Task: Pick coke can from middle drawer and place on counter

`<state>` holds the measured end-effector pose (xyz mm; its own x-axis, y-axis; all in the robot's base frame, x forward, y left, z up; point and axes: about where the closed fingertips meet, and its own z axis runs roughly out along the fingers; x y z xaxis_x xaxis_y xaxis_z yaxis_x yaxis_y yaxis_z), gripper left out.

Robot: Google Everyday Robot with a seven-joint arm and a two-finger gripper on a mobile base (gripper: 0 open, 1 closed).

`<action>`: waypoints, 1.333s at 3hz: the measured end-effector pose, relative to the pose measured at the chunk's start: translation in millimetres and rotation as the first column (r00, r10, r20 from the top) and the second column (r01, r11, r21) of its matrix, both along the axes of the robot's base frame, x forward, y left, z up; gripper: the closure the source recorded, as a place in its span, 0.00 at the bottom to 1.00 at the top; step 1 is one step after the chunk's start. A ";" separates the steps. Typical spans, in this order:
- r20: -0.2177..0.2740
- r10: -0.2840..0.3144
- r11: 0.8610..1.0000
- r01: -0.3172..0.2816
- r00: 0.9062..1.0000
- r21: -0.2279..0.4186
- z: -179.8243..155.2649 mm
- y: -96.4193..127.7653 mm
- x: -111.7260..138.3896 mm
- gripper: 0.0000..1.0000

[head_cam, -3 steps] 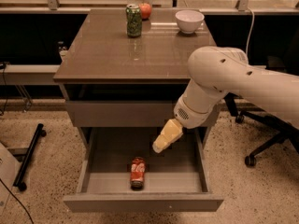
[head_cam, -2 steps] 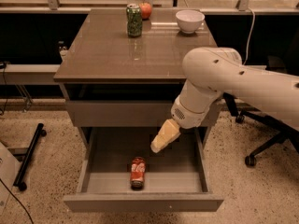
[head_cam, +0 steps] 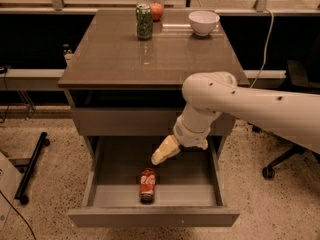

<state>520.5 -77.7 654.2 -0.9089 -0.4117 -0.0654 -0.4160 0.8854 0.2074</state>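
From my station I see the gripper (head_cam: 160, 155) as one pale tapered wedge pointing down and to the left, and I cannot tell from this angle whether it is open or closed. It has hold of nothing. It hangs inside the opening of the middle drawer (head_cam: 150, 217), low over the drawer floor, with its tip just above and slightly right of the coke can (head_cam: 147, 184) and apart from it.

The coke can lies on its side on the drawer floor, near the front wall and about midway across, with its long axis running front to back. I see nothing else in the drawer, which is pulled well out from the cabinet. The drawer front above it (head_cam: 125, 121) is closed.

The white arm (head_cam: 250, 109) comes in from the right and bends down in front of the cabinet. On the counter (head_cam: 150, 59), along the far edge, stand a green soda can (head_cam: 144, 21), a red apple (head_cam: 157, 10) just behind it, and a white bowl (head_cam: 203, 22) further right.
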 end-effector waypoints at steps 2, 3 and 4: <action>0.002 -0.162 0.986 0.162 0.987 0.035 -61.6 26.5 21.9 0.00; -0.009 -0.220 0.973 0.220 0.976 0.077 -89.0 35.4 31.1 0.00; -0.058 -0.249 0.956 0.255 0.967 0.143 -113.6 42.3 37.4 0.00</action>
